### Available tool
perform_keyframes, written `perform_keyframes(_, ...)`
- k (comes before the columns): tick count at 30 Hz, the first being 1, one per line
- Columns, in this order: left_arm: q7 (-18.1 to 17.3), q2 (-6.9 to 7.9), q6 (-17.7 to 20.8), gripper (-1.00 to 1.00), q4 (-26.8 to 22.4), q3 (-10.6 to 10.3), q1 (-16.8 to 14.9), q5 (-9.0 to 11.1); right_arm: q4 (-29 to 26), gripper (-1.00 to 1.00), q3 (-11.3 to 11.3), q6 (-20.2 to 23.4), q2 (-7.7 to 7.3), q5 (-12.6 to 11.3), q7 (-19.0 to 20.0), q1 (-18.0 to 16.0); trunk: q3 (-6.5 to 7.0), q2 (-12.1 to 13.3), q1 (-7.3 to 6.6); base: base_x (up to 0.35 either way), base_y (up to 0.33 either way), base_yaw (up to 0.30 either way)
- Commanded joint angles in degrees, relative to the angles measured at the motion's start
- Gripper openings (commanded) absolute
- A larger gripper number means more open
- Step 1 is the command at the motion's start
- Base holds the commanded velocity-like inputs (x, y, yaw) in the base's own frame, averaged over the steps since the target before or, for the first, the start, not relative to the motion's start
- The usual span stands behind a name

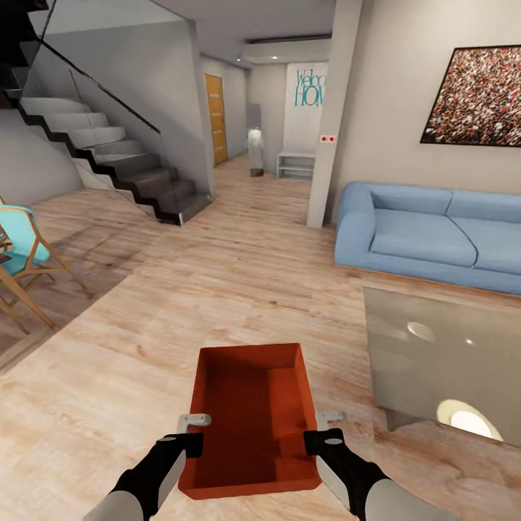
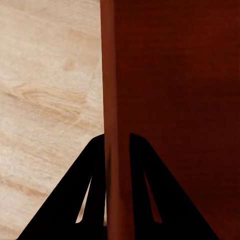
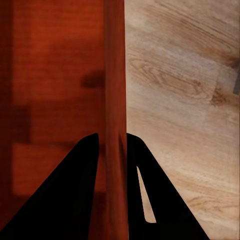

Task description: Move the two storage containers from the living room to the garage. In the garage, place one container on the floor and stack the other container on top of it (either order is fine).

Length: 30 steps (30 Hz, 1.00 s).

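One orange-red storage container (image 1: 250, 405) hangs low in front of me over the light wood floor of the living room, held from both sides. My left gripper (image 1: 195, 432) is shut on its left wall and my right gripper (image 1: 323, 430) on its right wall. In the left wrist view the black fingers (image 2: 85, 200) straddle the container (image 2: 175, 100) wall, one on each side. The right wrist view shows the same pinch on the container (image 3: 55, 90) wall by the right gripper (image 3: 113, 145). The other container and the garage are out of view.
A glass coffee table (image 1: 434, 354) stands close at my right, with a blue sofa (image 1: 427, 235) behind it. A wooden chair with a teal seat (image 1: 25, 253) is at the left and stairs (image 1: 108, 152) lie beyond it. A hallway with a wood door (image 1: 215, 119) opens ahead, past a pillar (image 1: 333, 116).
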Motion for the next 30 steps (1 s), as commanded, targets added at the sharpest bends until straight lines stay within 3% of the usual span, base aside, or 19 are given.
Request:
perform_keyframes(1,0.64,0.04,0.45,-1.0,-0.24,0.14,-0.04,-1.42,0.96,-1.0,0.51,0.42,-0.49,-0.17,-0.99,-0.04,-0.06,-0.05,0.04,0.323,0.0,0.0)
perform_keyframes(30,0.64,0.04,0.45,-1.0,-0.22,0.14,-0.04,-1.42,0.93,-1.0,0.51,0.33,-0.51,-0.17,-1.02,-0.04,-0.06,-0.05,0.04,0.323,0.0,0.0)
